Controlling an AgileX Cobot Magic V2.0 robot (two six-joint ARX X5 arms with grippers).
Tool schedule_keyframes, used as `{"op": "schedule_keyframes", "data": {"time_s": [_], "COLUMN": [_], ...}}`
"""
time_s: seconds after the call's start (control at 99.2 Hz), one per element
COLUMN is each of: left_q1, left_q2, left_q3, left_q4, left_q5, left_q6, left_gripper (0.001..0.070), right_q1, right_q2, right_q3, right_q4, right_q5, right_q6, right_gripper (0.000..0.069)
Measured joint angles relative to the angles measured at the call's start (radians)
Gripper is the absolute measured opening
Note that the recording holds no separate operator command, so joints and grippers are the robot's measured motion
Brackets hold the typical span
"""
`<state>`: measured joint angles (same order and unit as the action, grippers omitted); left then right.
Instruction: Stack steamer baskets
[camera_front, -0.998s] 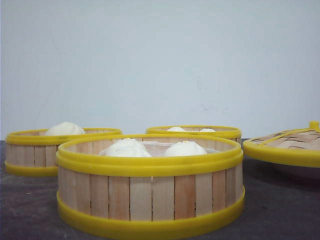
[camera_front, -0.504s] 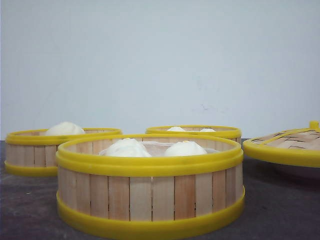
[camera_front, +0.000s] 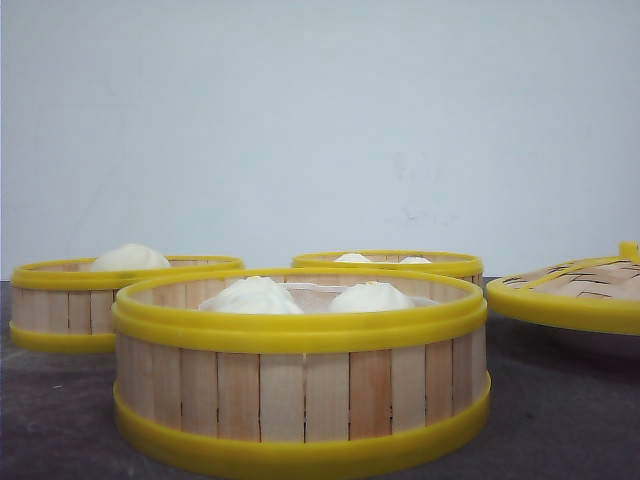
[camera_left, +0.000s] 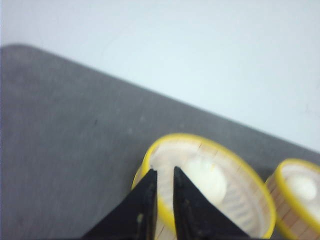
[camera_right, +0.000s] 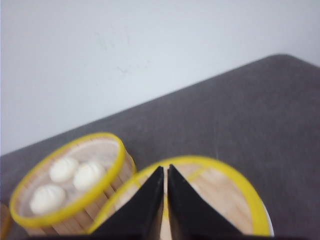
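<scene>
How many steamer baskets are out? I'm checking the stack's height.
3: near basket at front centre, left basket behind it, far basket back right. None stacked yet.

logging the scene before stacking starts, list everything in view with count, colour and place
steamer baskets: three, pale wood slats with yellow rims, unstacked; near centre, back left, back centre
buns: white, inside all three baskets, e.g.
lid: one, woven wood top, yellow rim, far right
table: dark grey
wall: white, behind
left gripper: black, nearly closed, above the back left basket's rim
right gripper: black, nearly closed, above the lid
</scene>
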<state>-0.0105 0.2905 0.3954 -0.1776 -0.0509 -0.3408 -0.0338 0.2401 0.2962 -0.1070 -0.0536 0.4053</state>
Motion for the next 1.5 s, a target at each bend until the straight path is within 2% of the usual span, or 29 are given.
{"op": "schedule_keyframes", "data": {"time_s": [0.151,0.222,0.424,0.454,0.494,0.605,0.645,0.686,0.857,0.948,1.019,1.22,1.372,1.503], "left_q1": [0.000,0.000,0.000,-0.001,-0.001,-0.002,-0.002,-0.003,-0.030,-0.057,-0.082,-0.156,-0.201,-0.233], "left_q2": [0.179,0.248,0.336,0.340,0.346,0.362,0.367,0.372,0.405,0.424,0.435,0.443,0.443,0.443], "left_q3": [0.219,0.303,0.401,0.401,0.401,0.401,0.401,0.401,0.401,0.401,0.401,0.401,0.401,0.401], "left_q4": [-0.060,-0.084,-0.126,-0.128,-0.137,-0.155,-0.158,-0.158,-0.156,-0.156,-0.156,-0.156,-0.156,-0.156], "left_q5": [0.002,0.022,0.081,0.093,0.108,0.124,0.130,0.137,0.208,0.264,0.284,0.286,0.286,0.293], "left_q6": [0.039,0.066,0.133,0.141,0.148,0.165,0.168,0.169,0.172,0.172,0.172,0.172,0.172,0.170], "left_gripper": [0.0030,0.0030,0.0034,0.0048,0.0091,0.0303,0.0360,0.0394,0.0428,0.0429,0.0429,0.0429,0.0429,0.0429], "right_q1": [0.000,0.000,0.031,0.039,0.049,0.075,0.084,0.092,0.120,0.129,0.138,0.170,0.185,0.199], "right_q2": [0.205,0.293,0.430,0.439,0.450,0.478,0.489,0.503,0.577,0.655,0.742,1.028,1.258,1.418], "right_q3": [0.270,0.410,0.659,0.673,0.684,0.689,0.689,0.689,0.690,0.709,0.741,0.863,0.995,1.087], "right_q4": [-0.124,-0.213,-0.378,-0.391,-0.407,-0.425,-0.428,-0.427,-0.396,-0.371,-0.366,-0.367,-0.381,-0.391], "right_q5": [-0.002,-0.002,-0.002,-0.002,-0.004,-0.037,-0.055,-0.069,-0.124,-0.155,-0.156,-0.156,-0.156,-0.156], "right_q6": [-0.092,-0.152,-0.261,-0.269,-0.274,-0.275,-0.275,-0.274,-0.251,-0.230,-0.217,-0.211,-0.211,-0.211], "right_gripper": [0.0009,0.0009,0.0023,0.0061,0.0160,0.0485,0.0552,0.0581,0.0586,0.0562,0.0547,0.0534,0.0485,0.0470]}}
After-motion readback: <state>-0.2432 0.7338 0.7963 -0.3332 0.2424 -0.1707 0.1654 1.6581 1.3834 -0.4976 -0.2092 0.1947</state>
